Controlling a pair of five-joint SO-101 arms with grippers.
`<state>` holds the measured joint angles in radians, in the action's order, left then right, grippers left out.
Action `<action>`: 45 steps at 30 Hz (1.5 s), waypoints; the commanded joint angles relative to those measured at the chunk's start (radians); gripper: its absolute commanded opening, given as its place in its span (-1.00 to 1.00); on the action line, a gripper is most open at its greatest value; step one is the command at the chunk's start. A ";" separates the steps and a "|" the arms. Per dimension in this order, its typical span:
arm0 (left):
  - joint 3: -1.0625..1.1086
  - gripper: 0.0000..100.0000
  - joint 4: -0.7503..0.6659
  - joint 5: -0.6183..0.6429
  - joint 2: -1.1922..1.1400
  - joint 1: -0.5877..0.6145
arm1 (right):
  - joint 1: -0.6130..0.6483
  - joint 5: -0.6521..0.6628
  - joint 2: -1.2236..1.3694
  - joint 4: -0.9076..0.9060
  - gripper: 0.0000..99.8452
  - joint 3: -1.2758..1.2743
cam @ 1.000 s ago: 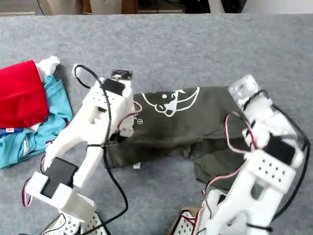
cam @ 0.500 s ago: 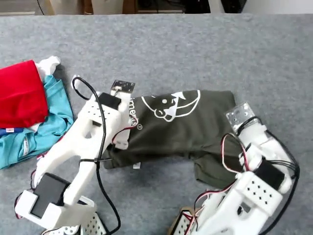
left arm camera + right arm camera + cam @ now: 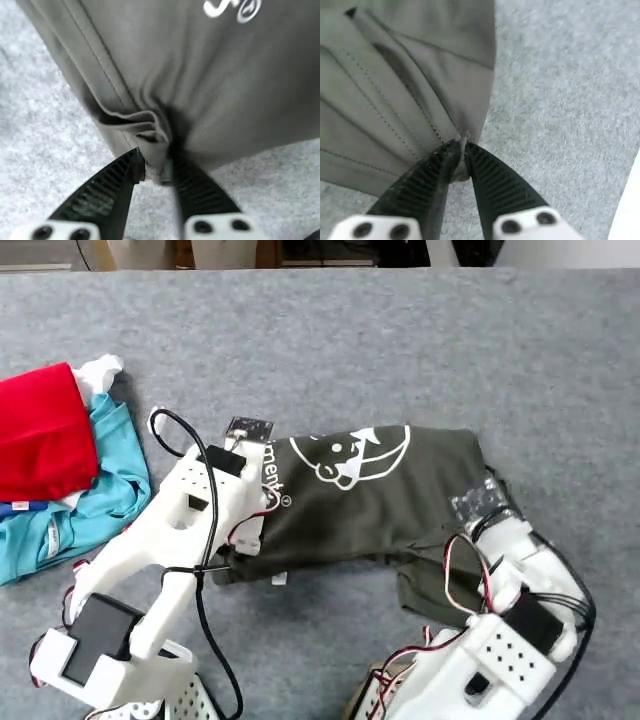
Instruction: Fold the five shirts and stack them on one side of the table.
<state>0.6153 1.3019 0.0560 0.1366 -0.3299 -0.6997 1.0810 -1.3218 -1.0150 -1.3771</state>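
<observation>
High view: I look down on a grey tabletop (image 3: 400, 340) with an olive shirt (image 3: 390, 505) lying partly folded near its middle, the white print (image 3: 350, 455) facing up.
Olive shirt: the far edge lies fairly straight. The near edge is bunched, and a darker flap of it reaches toward the arm bases between the two arms.
Left gripper (image 3: 155, 167): the fingers are loosening on a puckered fold at the shirt's hem, with cloth still between them, low over the tabletop.
Right gripper (image 3: 463, 150): the fingers are nearly together, nipping a stitched corner of the same shirt.
Side pile: on my left side of the tabletop a red shirt (image 3: 40, 445) rests on a crumpled teal shirt (image 3: 105, 490), and a bit of white cloth (image 3: 100, 370) pokes out behind them. The pile is apart from the olive shirt.
In the way: from above, the left arm (image 3: 170, 530) covers the shirt's left end and the right arm (image 3: 520, 630) covers its near right corner, so both grips are hidden there.
Wrist views: these give me the two pinch points and the seams and wrinkles close up. The high view gives me the pile and the shirt's overall outline.
</observation>
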 commanded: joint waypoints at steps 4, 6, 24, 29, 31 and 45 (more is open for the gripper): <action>-0.060 -0.48 0.133 0.002 0.047 0.012 | -0.022 -0.029 -0.189 0.015 -0.67 -0.035; -0.130 -0.48 0.227 -0.002 0.047 0.014 | -0.022 -0.035 -0.265 0.015 -0.65 -0.033; -0.539 -0.93 0.140 0.069 -0.145 0.163 | 0.297 -0.163 -0.380 0.038 -0.98 -0.045; -0.542 -0.96 0.028 0.123 -0.375 0.166 | 0.341 -0.192 -0.148 0.192 -0.99 0.010; -0.562 -0.96 0.005 0.155 -0.443 0.178 | 0.343 -0.192 -0.025 0.232 -0.99 0.073; -0.609 -0.96 -0.057 0.206 -0.498 0.175 | 0.467 -0.361 1.104 0.135 -1.00 0.908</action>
<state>0.0399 1.2651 0.2524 -0.3713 -0.1504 -0.2654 0.7603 -0.4519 -0.8431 -0.6928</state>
